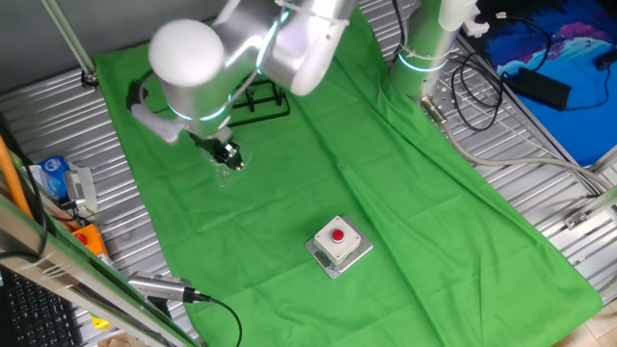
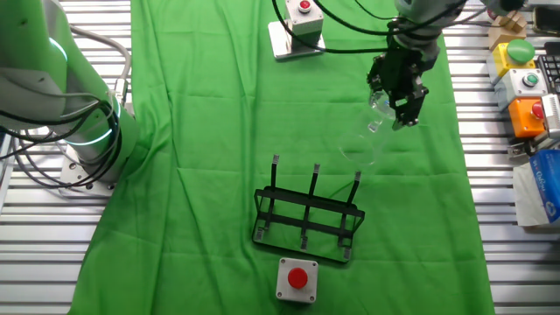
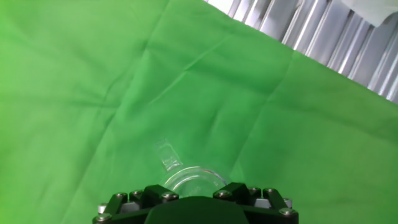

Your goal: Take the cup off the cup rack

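The clear glass cup (image 2: 378,112) hangs in my gripper (image 2: 398,98), off the rack and above the green cloth. In the hand view the cup's round rim (image 3: 193,179) shows just ahead of the black finger mounts, and its handle (image 3: 168,155) points away from me. In one fixed view the gripper (image 1: 225,154) holds the cup (image 1: 231,166) just over the cloth, in front of the rack. The black wire cup rack (image 2: 308,219) stands bare on the cloth with its pegs up; my arm partly hides it in one fixed view (image 1: 265,99).
A grey box with a red button (image 1: 339,244) sits on the cloth towards the front; it also shows in the other fixed view (image 2: 297,280). Another button box (image 2: 296,35) sits at the far edge. Coloured boxes (image 2: 525,83) stand on the slatted metal table beside the cloth.
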`<state>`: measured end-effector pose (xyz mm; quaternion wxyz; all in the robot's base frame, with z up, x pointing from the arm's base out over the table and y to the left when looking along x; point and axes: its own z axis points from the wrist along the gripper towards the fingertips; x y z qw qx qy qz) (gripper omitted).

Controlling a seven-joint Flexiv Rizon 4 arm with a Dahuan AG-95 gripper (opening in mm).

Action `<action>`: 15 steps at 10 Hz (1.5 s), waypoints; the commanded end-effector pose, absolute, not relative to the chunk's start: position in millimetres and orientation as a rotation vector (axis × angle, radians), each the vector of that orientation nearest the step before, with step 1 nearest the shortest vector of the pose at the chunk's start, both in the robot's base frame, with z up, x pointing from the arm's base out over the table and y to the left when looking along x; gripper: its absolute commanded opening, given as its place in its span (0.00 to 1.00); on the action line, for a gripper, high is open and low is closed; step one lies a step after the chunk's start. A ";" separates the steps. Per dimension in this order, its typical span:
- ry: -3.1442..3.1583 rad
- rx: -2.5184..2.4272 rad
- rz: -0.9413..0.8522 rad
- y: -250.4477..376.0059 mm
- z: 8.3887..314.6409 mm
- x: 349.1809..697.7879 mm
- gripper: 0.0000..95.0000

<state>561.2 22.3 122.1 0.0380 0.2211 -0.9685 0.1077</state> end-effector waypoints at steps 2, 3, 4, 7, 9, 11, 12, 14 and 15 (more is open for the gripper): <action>-2.979 0.688 0.357 18.5 115.5 550.5 0.00; -2.985 0.689 0.359 18.1 113.5 547.7 0.00; -2.990 0.686 0.361 17.6 111.5 544.6 0.00; -2.989 0.681 0.376 17.9 109.4 541.9 0.00; -2.981 0.690 0.405 18.0 108.8 540.7 0.00; -2.972 0.713 0.445 17.6 108.3 539.0 0.00; -2.967 0.724 0.466 17.5 108.1 538.5 0.00; -2.949 0.754 0.547 17.5 107.6 538.2 0.00; -2.936 0.761 0.589 17.5 106.5 538.1 0.00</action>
